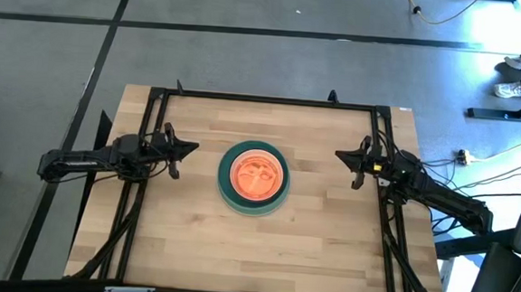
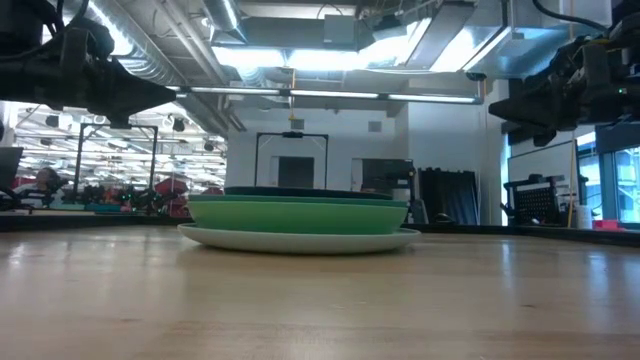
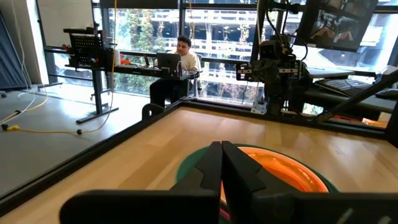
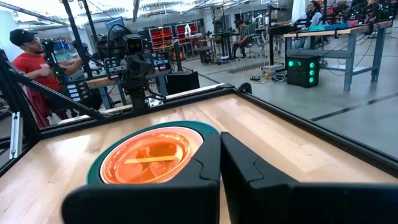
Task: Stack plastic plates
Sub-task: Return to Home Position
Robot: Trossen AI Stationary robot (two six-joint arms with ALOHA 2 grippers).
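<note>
One stack of plastic plates [image 1: 254, 177] sits in the middle of the table, an orange plate on top inside teal and green rims. In the low view the stack [image 2: 298, 218] rests on a wide pale-green bottom plate, with green and dark teal rims above it. My left gripper [image 1: 191, 147] hovers shut to the left of the stack, clear of it; its wrist view shows shut fingers [image 3: 222, 155] with the orange plate [image 3: 283, 169] beyond. My right gripper [image 1: 340, 156] hovers shut to the right; its shut fingers [image 4: 221, 144] point at the stack [image 4: 149, 155].
A black frame [image 1: 272, 99] runs along the table's far edge and sides. Bare wood [image 1: 254, 250] lies between the stack and the near edge. People sit and stand in the room beyond the table [image 3: 180, 56] [image 4: 31, 56].
</note>
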